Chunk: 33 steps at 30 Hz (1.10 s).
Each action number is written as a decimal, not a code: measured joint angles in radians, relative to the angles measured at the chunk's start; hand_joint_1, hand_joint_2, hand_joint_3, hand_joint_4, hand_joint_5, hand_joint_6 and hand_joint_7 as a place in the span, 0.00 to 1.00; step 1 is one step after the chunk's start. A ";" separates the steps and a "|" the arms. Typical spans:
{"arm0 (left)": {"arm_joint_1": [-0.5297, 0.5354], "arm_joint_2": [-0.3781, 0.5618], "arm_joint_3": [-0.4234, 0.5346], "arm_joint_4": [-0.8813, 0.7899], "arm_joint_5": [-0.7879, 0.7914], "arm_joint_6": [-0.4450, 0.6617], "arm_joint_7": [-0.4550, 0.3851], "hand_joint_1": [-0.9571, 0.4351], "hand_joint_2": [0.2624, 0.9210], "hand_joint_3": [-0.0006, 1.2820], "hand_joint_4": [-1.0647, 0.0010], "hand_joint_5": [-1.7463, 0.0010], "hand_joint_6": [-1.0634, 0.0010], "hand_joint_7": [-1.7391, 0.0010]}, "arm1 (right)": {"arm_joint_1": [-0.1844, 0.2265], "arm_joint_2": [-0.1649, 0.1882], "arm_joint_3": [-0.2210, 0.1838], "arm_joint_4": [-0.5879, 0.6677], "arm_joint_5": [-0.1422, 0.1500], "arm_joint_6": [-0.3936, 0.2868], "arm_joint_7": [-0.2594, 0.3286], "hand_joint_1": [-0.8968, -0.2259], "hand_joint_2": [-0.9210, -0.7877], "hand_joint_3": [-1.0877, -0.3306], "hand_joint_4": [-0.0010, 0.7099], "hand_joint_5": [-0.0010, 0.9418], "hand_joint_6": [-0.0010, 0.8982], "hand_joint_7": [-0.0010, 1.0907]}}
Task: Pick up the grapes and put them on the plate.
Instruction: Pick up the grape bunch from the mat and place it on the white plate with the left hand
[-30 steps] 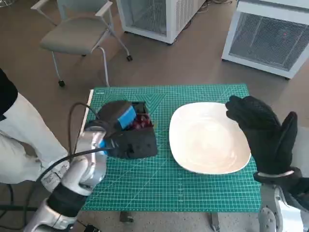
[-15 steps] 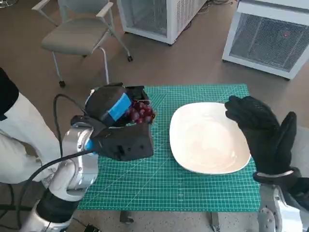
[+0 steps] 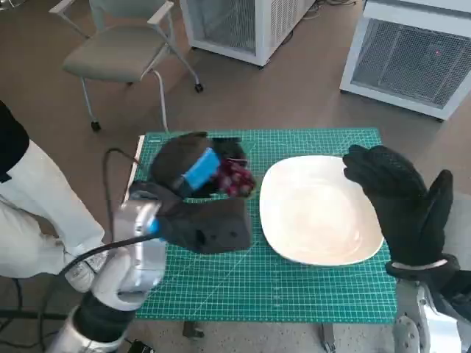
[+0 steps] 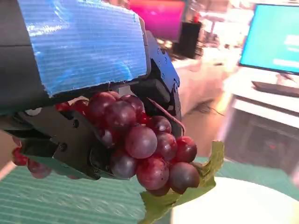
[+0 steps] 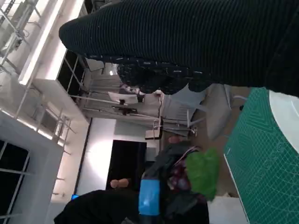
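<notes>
Your head view looks steeply down; both wrist views sit close, sharing the dark-red grape bunch (image 3: 235,176) (image 4: 140,144) (image 5: 179,176).

dark red grapes (image 4: 140,149) with a green leaf (image 4: 187,191), black left hand (image 3: 193,170) with blue tape, black knitted glove on right hand (image 3: 401,202), plain white plate (image 3: 316,213), green cutting mat (image 3: 221,287) with pale grid lines, grey chair (image 3: 118,51)

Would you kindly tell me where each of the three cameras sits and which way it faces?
Head view: on the head, looking steeply down at the table; both forearms show.
Left wrist view: behind the left hand, facing the grapes it holds.
Right wrist view: behind the right hand, looking across the table at the left hand.
Shared: grapes and plate appear in all three.
</notes>
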 measured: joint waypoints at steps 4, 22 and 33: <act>-0.060 -0.056 -0.031 0.082 -0.004 -0.035 0.008 0.69 0.96 0.06 0.33 0.26 0.33 0.46 | 0.006 0.001 0.001 -0.021 0.000 0.004 -0.005 0.78 0.00 0.58 0.58 0.82 0.24 0.94; -0.277 -0.264 -0.111 0.557 -0.048 -0.353 0.183 0.69 1.00 0.13 0.45 0.22 0.51 0.32 | 0.037 0.004 -0.006 -0.066 -0.001 0.003 -0.024 0.77 0.00 0.59 0.59 0.82 0.24 0.93; -0.278 -0.283 -0.115 0.661 -0.065 -0.435 0.220 0.69 1.00 0.19 0.55 0.19 0.58 0.24 | 0.040 0.007 -0.018 -0.067 -0.008 -0.015 -0.039 0.78 0.00 0.60 0.59 0.81 0.25 0.92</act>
